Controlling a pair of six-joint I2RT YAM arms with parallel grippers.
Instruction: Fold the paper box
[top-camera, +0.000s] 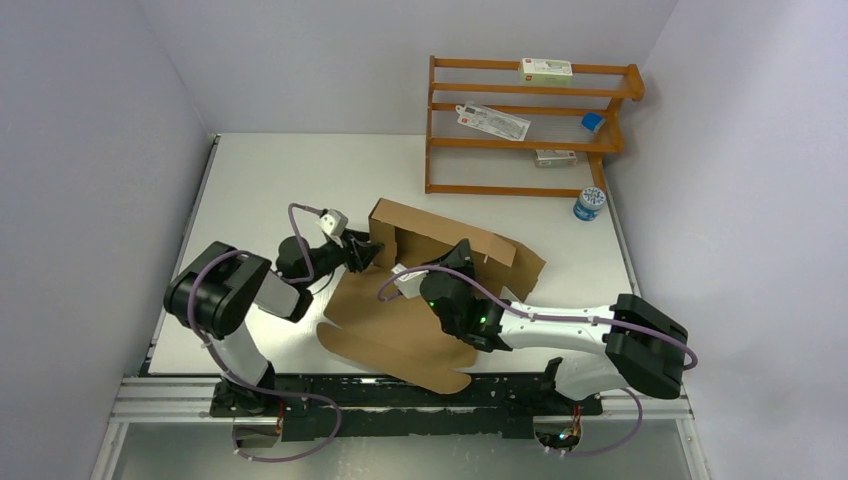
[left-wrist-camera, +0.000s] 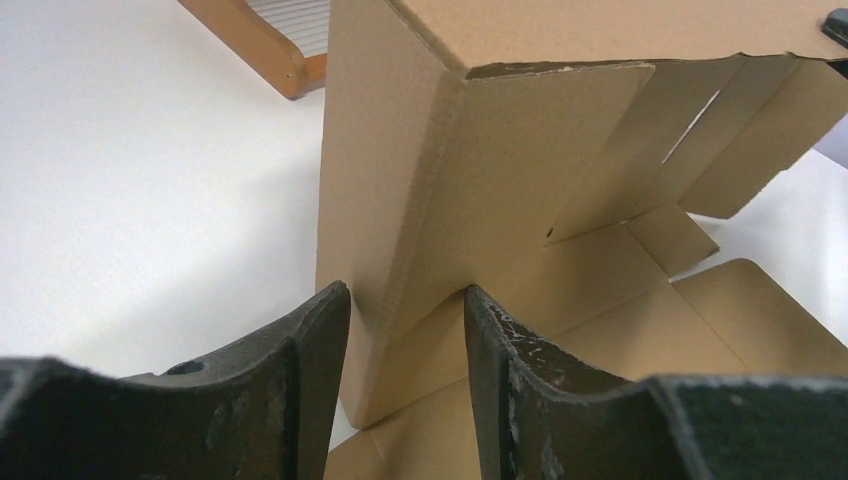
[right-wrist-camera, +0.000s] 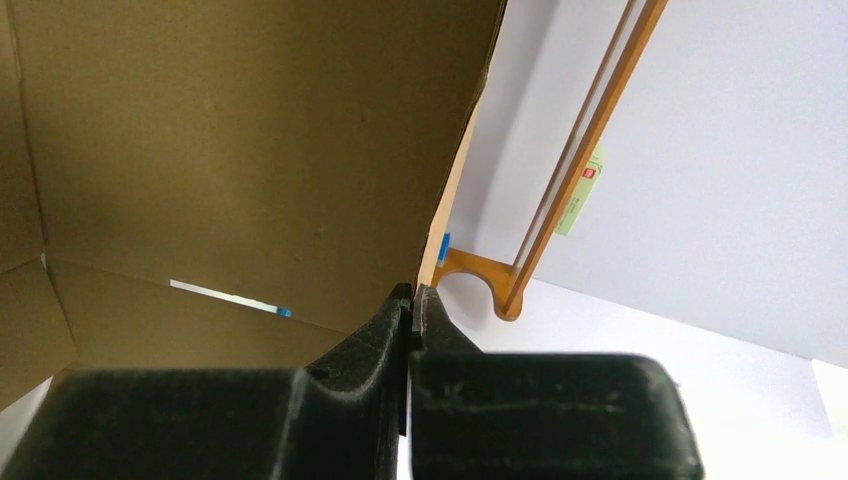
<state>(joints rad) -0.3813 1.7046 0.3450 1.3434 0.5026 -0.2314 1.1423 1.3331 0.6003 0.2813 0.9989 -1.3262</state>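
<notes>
Left wrist view: the left gripper (left-wrist-camera: 404, 292) has its jaws apart, astride an upright corner of the paper box (left-wrist-camera: 480, 170). One black finger (left-wrist-camera: 300, 385) sits just beside each face of the card. From the right wrist, the right gripper (right-wrist-camera: 413, 292) is closed on the thin edge of the card, which runs in between its tips. It sits right at the lower edge of a raised brown wall that fills the left of that view.

Looking down from above, the box is half raised. A back wall and a short side wall stand up at the end towards the wooden rack (top-camera: 530, 120). The rest lies flat as a sheet on the white table (top-camera: 260, 180). Its long axis runs from the rack end back towards the arm bases, slewed a little, with the rounded flaps pointing away from the rack. The back wall slants, its left end nearer the rack than its right. The box is near the rack but not touching it. The left gripper is at the wall's left corner; the right gripper meets the wall's inner side farther along.

The card is plain brown. On the rack's top shelf lies a white carton (top-camera: 546, 70) with a red mark, and a long white packet (top-camera: 493, 122) lies below it. The print on both is too small to read. A blue-lidded jar (top-camera: 589, 204) stands by the rack's right foot.
</notes>
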